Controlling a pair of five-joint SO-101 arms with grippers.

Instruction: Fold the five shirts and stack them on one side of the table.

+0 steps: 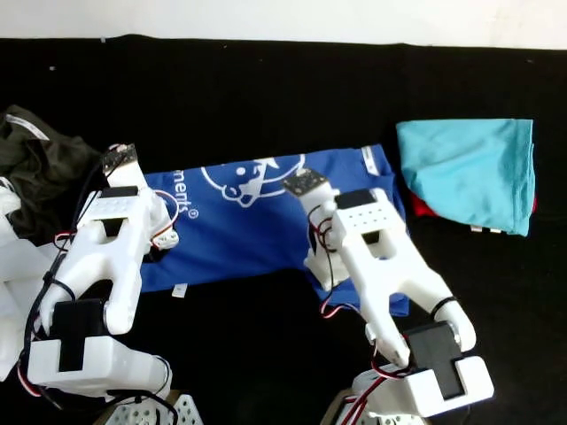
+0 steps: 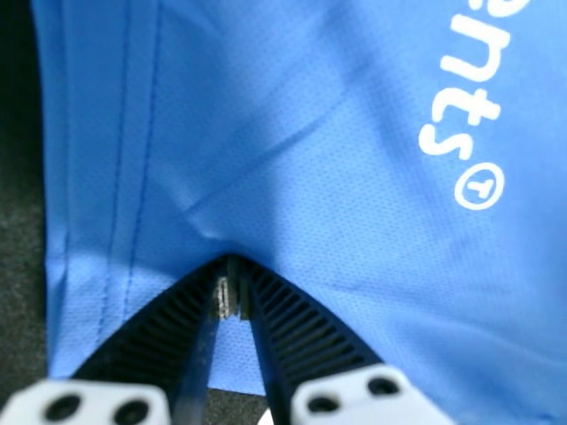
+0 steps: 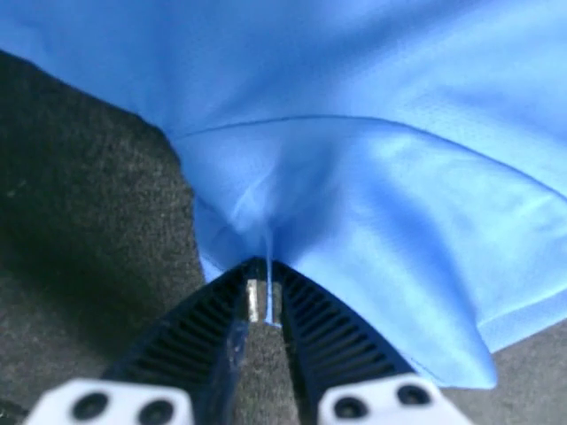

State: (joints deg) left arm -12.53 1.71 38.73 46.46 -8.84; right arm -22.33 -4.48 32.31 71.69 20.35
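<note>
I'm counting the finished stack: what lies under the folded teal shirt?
A red garment peeks out at the edge beneath the teal shirt; the rest is covered, so any further shirts below cannot be seen.

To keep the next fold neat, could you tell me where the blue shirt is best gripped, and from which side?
I would grip the blue shirt on its near long edge, one pinch toward each end, coming from the arms' side. It lies flat and lengthwise across the table, so that edge lifts freely. The left gripper and right gripper are shut on it there.

On table (image 1: 266,88): blue shirt (image 1: 248,235) spread; teal shirt (image 1: 469,173) folded.
</note>
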